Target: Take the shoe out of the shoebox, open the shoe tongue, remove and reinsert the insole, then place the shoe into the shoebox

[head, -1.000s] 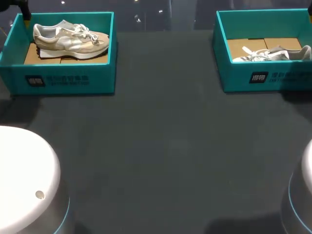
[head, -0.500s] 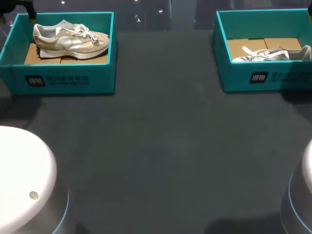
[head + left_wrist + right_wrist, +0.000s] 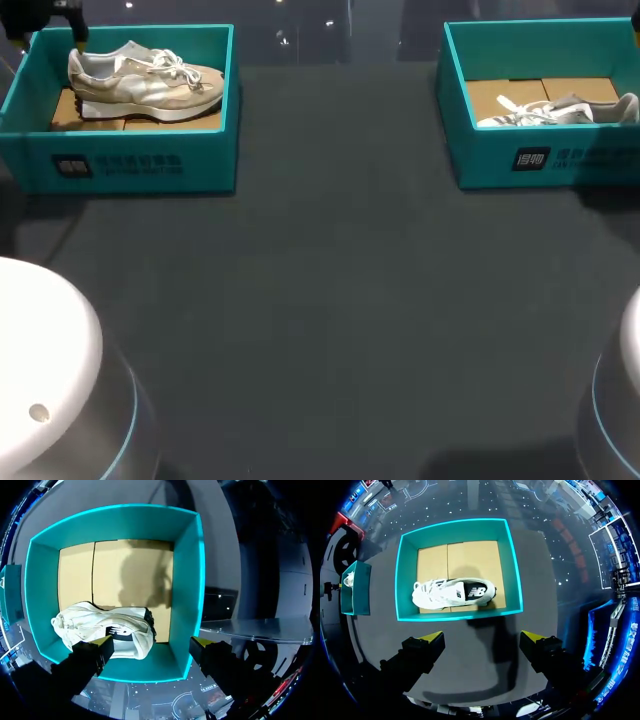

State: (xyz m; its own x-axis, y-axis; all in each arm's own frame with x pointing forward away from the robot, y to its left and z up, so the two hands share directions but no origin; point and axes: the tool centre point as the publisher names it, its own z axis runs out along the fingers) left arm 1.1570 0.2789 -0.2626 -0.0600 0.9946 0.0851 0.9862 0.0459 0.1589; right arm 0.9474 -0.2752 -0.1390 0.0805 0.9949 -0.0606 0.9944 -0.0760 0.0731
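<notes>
Two teal shoeboxes sit on the tabletop (image 3: 330, 300), one shoe in each: left shoe (image 3: 145, 80) in the left shoebox (image 3: 130, 165), right shoe (image 3: 560, 110) in the right shoebox (image 3: 545, 160). Left jaws gape empty above the left shoe, seemingly clear of it. Right jaws gape empty just short of the right shoebox.

A robotics lab is suggested: a dark table (image 3: 330, 300) is flanked by the left arm (image 3: 45, 360) and right arm (image 3: 625, 390), with a left shoebox (image 3: 200, 165) and right shoebox (image 3: 480, 165) staged.

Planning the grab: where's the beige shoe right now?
Head view, far left: the beige shoe lies inside the teal box, below the open left end effector.
</notes>
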